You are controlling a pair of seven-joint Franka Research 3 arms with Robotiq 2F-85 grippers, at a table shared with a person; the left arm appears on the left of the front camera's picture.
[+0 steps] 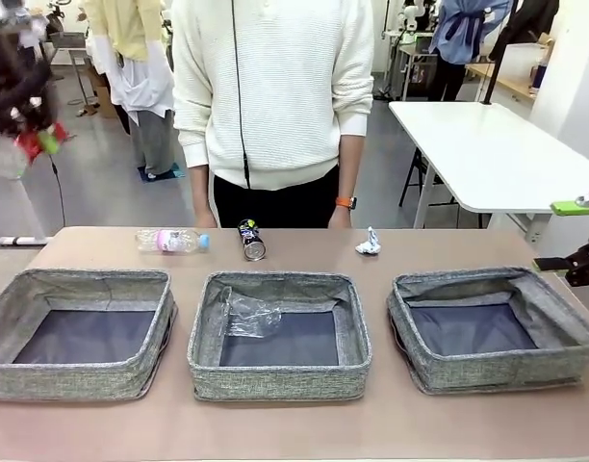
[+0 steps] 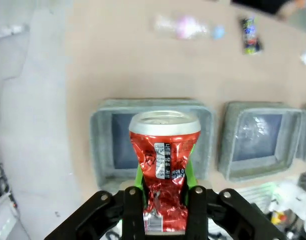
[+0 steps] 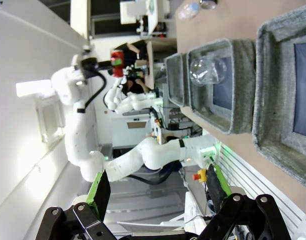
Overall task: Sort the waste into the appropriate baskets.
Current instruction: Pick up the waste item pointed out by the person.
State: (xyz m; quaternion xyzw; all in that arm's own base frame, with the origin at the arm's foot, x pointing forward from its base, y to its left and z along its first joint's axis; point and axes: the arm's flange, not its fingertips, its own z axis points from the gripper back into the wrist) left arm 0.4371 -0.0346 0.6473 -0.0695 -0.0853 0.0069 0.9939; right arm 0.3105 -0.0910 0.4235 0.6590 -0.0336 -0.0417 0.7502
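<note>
Your left gripper (image 2: 164,186) pinches the crushed red can (image 2: 164,150) at its dented waist; likely light, flimsy, slippery. Right gripper (image 1: 564,235), 3 o'clock, spread.

My jaws: spread wide at the bottom edge with nothing between them; the green pads (image 3: 99,192) face each other.
Surface (image 3: 218,22): brown, seen sideways, running up the right side.
Nearest basket (image 3: 273,65): grey woven wall; what shows of its dark bottom is bare.
Middle basket (image 3: 241,75): just beyond it, with crumpled clear plastic (image 3: 208,70) lying inside.
Far basket (image 3: 175,75): beyond again, its inside hidden by its own wall.
Left arm (image 3: 75,130): white, raised high above the surface.
Its jaws: closed on the crushed red can (image 3: 116,61), held in the air.
Top edge: small pale litter (image 3: 190,10) on the surface, too blurred to name.
</note>
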